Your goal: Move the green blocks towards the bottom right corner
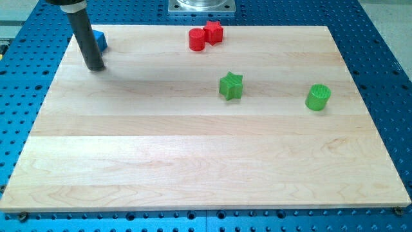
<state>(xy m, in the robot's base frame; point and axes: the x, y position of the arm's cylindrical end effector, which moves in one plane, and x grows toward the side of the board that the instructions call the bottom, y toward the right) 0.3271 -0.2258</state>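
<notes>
A green star block (231, 86) lies a little right of the board's middle. A green cylinder (318, 97) stands further to the view's right, near the right edge. My tip (94, 67) rests on the board at the view's upper left, far left of both green blocks. It stands just below and left of a blue block (100, 40), whose left part the rod hides.
A red cylinder (197, 39) and a red star block (213, 31) sit touching each other near the top edge. The wooden board (193, 161) lies on a blue perforated table (386, 38). A metal arm base (203, 6) is at the top.
</notes>
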